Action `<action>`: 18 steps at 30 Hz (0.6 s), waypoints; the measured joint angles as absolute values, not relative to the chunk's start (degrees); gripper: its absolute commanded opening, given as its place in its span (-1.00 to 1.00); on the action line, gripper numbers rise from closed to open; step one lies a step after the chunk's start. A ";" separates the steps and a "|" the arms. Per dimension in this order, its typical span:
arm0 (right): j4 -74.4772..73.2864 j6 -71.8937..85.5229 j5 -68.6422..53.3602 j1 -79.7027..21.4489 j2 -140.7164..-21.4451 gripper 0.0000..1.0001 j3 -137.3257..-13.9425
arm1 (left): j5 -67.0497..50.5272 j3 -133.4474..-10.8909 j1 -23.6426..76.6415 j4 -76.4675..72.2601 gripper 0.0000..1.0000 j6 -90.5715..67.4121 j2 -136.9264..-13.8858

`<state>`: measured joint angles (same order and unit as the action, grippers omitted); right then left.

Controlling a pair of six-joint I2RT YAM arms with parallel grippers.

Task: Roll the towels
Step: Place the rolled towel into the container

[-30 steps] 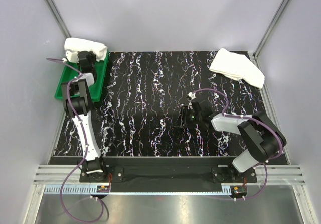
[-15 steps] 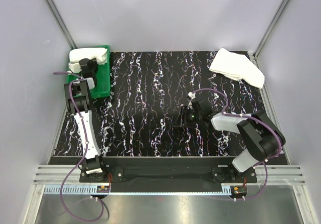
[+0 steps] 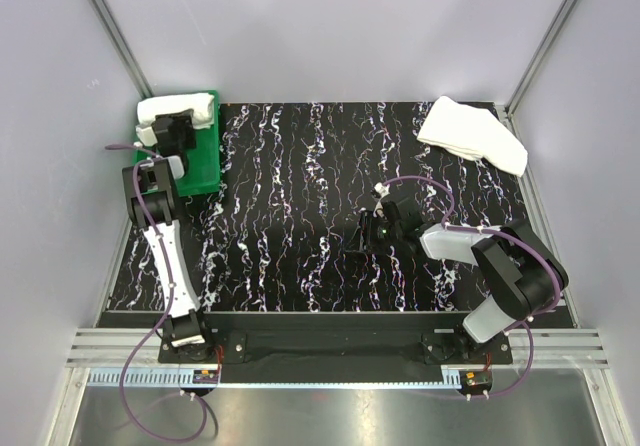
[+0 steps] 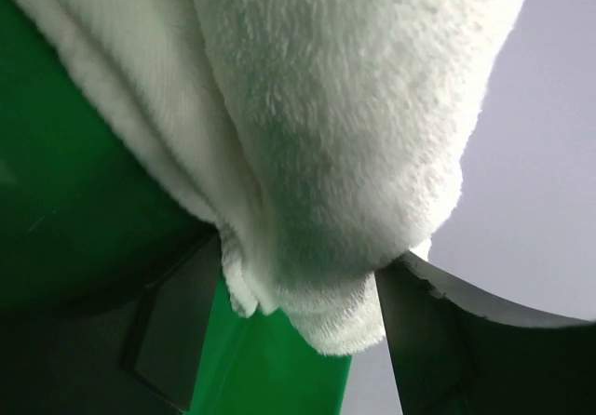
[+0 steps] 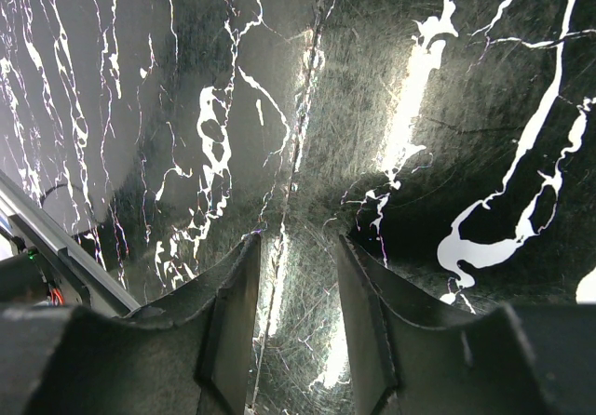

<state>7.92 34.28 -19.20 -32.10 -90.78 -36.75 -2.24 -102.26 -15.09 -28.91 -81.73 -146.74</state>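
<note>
Towel (image 4: 326,136) sits inside left gripper (image 4: 298,259), green tray (image 4: 74,201) beneath; clamped or let go, can't tell. Best it frees fully, then lifts straight clear.

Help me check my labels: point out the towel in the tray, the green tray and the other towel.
towel in the tray (image 3: 203,113), top external view, its right end.
green tray (image 3: 206,162), top external view, bare floor by its right wall.
other towel (image 3: 472,134), top external view, middle of the cloth.
</note>
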 measured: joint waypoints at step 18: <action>8.29 34.26 -19.00 -32.08 -89.67 -0.07 -35.64 | -9.21 -80.16 -16.51 -22.72 0.42 -79.99 -119.77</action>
